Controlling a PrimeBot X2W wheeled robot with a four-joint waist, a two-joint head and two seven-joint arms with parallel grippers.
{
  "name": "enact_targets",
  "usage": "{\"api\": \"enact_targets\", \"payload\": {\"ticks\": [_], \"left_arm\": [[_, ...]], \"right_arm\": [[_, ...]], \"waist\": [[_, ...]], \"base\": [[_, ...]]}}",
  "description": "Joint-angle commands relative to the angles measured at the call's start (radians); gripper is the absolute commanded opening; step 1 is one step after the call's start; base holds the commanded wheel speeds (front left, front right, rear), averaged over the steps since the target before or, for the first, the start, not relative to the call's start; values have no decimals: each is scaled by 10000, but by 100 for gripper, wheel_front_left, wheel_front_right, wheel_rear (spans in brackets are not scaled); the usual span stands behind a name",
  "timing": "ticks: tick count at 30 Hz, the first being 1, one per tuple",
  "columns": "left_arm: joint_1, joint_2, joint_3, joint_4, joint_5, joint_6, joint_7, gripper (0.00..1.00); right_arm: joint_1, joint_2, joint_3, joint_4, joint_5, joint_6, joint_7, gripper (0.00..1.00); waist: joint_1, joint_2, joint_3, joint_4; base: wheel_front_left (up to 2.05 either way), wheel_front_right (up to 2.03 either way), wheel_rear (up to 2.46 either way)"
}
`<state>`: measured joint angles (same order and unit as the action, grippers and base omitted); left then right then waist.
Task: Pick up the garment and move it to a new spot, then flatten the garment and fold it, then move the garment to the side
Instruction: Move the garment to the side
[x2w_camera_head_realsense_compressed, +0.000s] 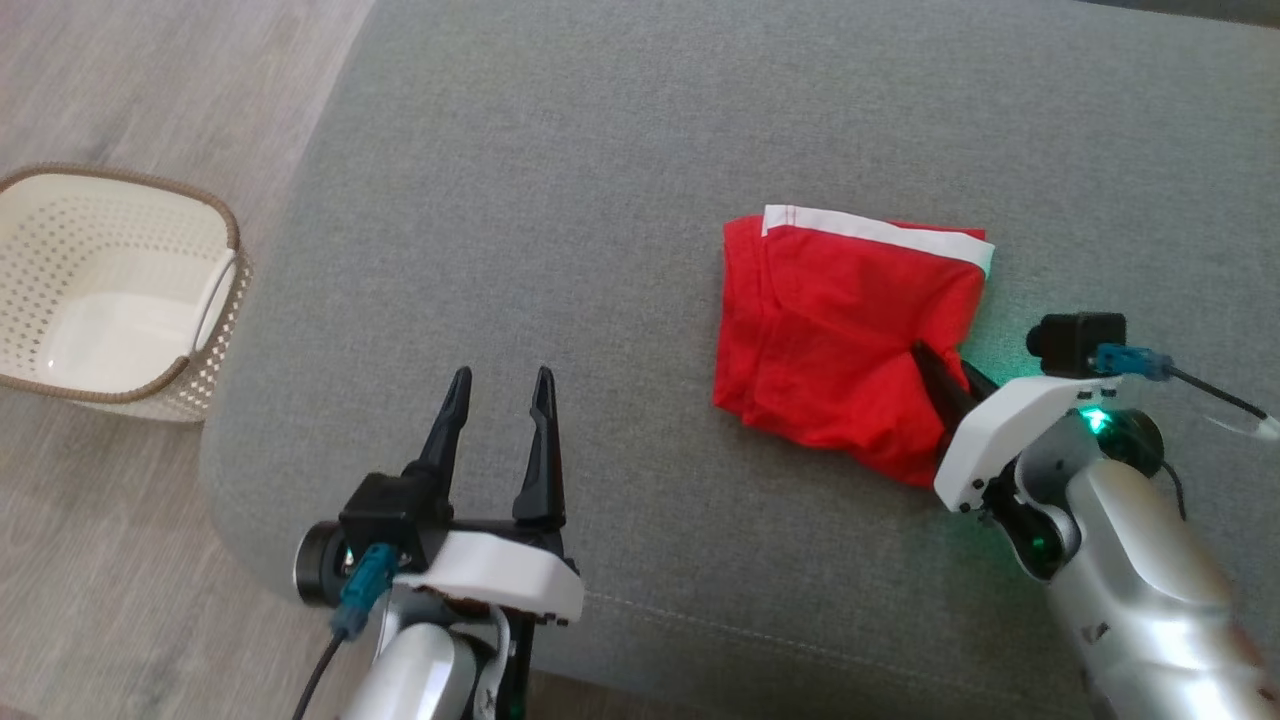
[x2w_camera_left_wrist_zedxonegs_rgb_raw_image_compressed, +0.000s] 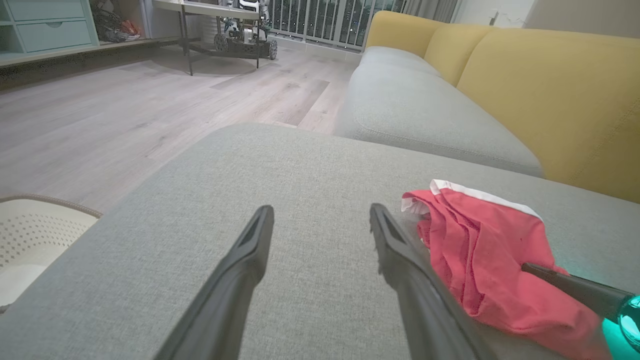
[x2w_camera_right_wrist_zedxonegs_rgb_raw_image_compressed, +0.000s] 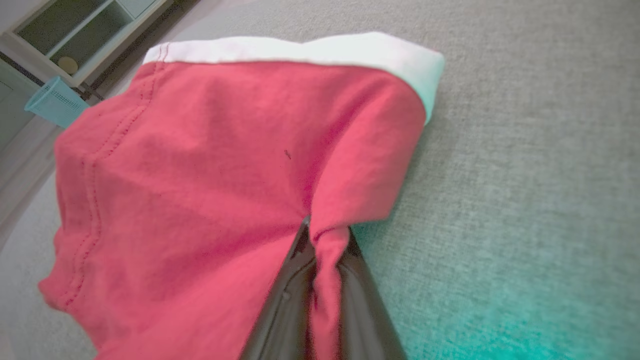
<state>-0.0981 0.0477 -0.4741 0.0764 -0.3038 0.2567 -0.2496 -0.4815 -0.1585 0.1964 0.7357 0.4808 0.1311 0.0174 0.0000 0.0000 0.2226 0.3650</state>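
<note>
Fabric of red shorts (x2w_camera_head_realsense_compressed: 830, 320) bunched in right gripper (x2w_camera_head_realsense_compressed: 942, 358), clenched tight; we should lift low, keeping folds stacked ahead of it. Left gripper (x2w_camera_head_realsense_compressed: 500, 395) released, empty.

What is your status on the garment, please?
Right gripper shut on red garment, near edge. Left gripper open, clear of it. Basket on floor, not blocking.
</note>
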Motion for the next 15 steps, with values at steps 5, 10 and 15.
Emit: {"api": "enact_targets", "payload": {"ticks": [5,10,15], "left_arm": [[-480,26,300,-220,-75,43,-122,100],[-450,26,382,-171,69,-76,-122,100],[-606,26,374,-115,313,-286,-122,100]], "right_arm": [[-335,-304,933,-51,-409,-4,-424,0],[-586,-926,1823,-394,-1326,-4,-1188,0],[-861,-1730,2634,-1145,-1927,-4,-1313,0]], "waist": [[0,0,-173,-210],[0,0,-404,-695],[0,0,-493,-1556]], "base": [[0,0,0],[0,0,0],[0,0,0]]}}
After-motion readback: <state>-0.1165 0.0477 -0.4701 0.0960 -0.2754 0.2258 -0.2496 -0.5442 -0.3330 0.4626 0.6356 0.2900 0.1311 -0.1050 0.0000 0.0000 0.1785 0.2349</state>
